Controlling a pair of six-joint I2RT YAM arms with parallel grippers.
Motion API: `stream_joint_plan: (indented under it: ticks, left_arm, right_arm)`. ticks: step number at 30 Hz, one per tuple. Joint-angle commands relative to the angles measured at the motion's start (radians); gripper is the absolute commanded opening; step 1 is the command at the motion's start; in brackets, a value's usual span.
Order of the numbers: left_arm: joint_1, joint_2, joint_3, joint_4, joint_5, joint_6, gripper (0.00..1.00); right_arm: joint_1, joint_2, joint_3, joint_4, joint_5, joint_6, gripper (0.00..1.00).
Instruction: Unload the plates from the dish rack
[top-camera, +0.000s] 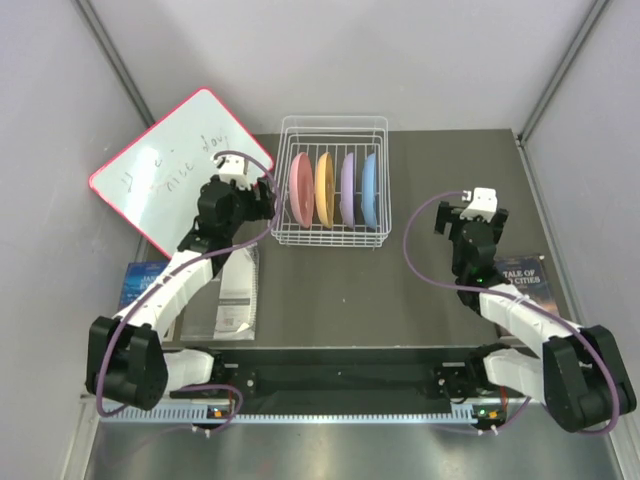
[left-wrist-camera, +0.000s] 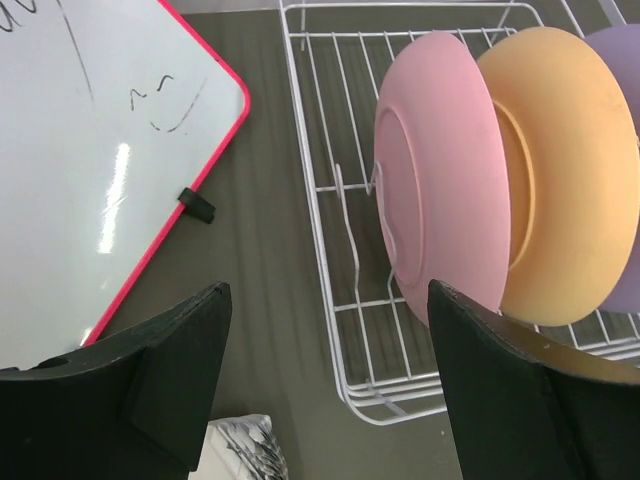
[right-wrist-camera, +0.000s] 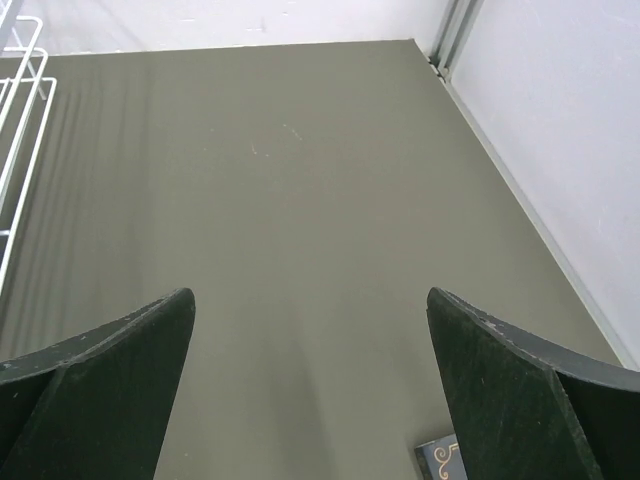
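Top view: dish rack (top-camera: 333, 138) sits at 12 o'clock on the table (top-camera: 400, 290), all four plates standing on edge in its dividers. From 9 to 3 o'clock they run pink plate (left-wrist-camera: 440, 180), orange plate (left-wrist-camera: 570, 170), lilac plate (top-camera: 348, 190), blue plate (top-camera: 369, 190). None is unloaded yet. Left gripper (left-wrist-camera: 328, 295) hovers at the rack's 9 o'clock wall, jaws wide apart and empty. Right gripper (right-wrist-camera: 310, 300) is well off at 3 o'clock over bare table, jaws likewise spread with nothing between them. Judged step: left arm reaching for the pink plate. One finger should slip into the narrow gap between pink and orange and the other go on the pink's outer face, pinching near the top rim, then lift straight up clear of the divider wires. Wrist view suggests the finger nearest the plate is just beside its lower edge; contact cannot be confirmed. Risks: snagging the rack wall, or dragging the orange plate along.
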Motion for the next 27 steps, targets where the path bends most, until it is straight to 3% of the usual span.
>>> stream_joint_plan:
  ticks: [1, 5, 12, 18, 21, 27]
  left_arm:
    - [-0.015, -0.015, 0.071, -0.029, 0.041, 0.011, 0.84]
    - [-0.035, 0.009, 0.104, -0.043, 0.087, 0.026, 0.83]
    - [-0.058, 0.04, 0.146, -0.014, 0.182, 0.046, 0.79]
    - [-0.115, 0.116, 0.177, 0.087, 0.128, 0.042, 0.78]
    - [-0.192, 0.213, 0.265, 0.081, 0.102, 0.055, 0.72]
    - [-0.348, 0.377, 0.454, 0.046, -0.023, 0.109, 0.71]
  right_arm:
    - [0.009, -0.039, 0.044, -0.051, 0.021, 0.028, 1.0]
    - [0.0, -0.019, 0.111, -0.171, 0.003, 0.133, 1.0]
    - [-0.004, 0.029, 0.16, -0.236, -0.036, 0.129, 1.0]
    - [-0.009, 0.01, 0.151, -0.243, -0.051, 0.13, 1.0]
    - [-0.017, -0.003, 0.139, -0.242, -0.051, 0.138, 1.0]
    - [-0.034, -0.03, 0.122, -0.242, -0.053, 0.15, 1.0]
